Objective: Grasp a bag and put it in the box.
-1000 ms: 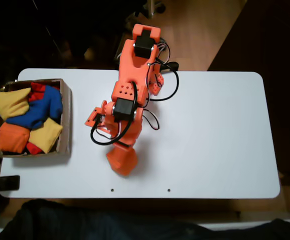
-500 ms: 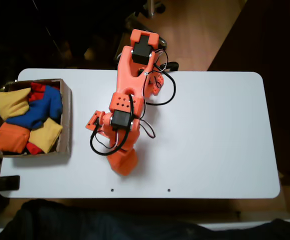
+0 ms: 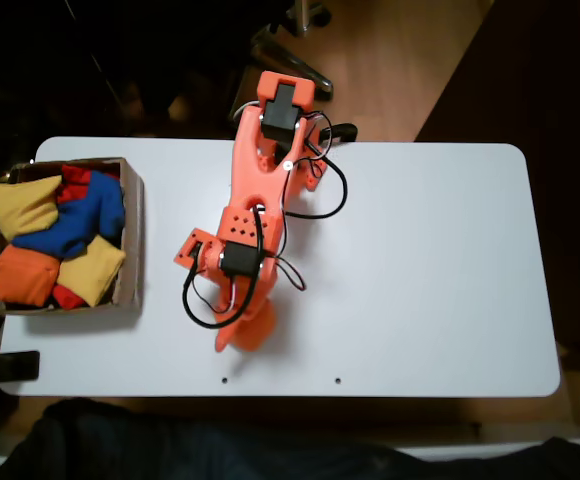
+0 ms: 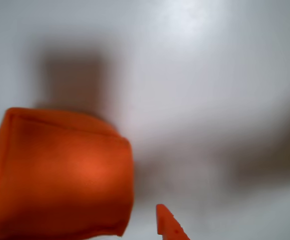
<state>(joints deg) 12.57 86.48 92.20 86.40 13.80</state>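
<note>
— Left edge of the fixed view?
— Brown cardboard box (image 3: 130,240) at nine o'clock on the white table (image 3: 430,270), packed with beanbags: yellow one (image 3: 25,205) at top left, blue one (image 3: 80,222) across the middle, orange one (image 3: 25,275) at bottom left, second yellow one (image 3: 92,272) at bottom right. Red scraps peeking out near the top and bottom, hard to identify.

— Centre?
— Orange arm (image 3: 255,190) reaching from twelve o'clock down toward six. Orange bag (image 3: 253,328) on the table directly under the arm's lower end, well apart from the box, mostly covered by the wrist; same colour as the arm, so hard to separate from it there.

— Clearer anywhere else?
— In the wrist view, yes: bag (image 4: 60,175) large and sharp at about seven o'clock, cut off by the left and bottom edges, resting on the table (image 4: 210,75) with its shadow above at eleven o'clock. One pointed orange fingertip (image 4: 170,227) just right of the bag at six o'clock, close beside it, contact uncertain.

— Gripper (image 3: 240,335)?
— The fingers are open, though impossible to judge how wide apart, and nothing is gripped; second finger hidden.
</note>
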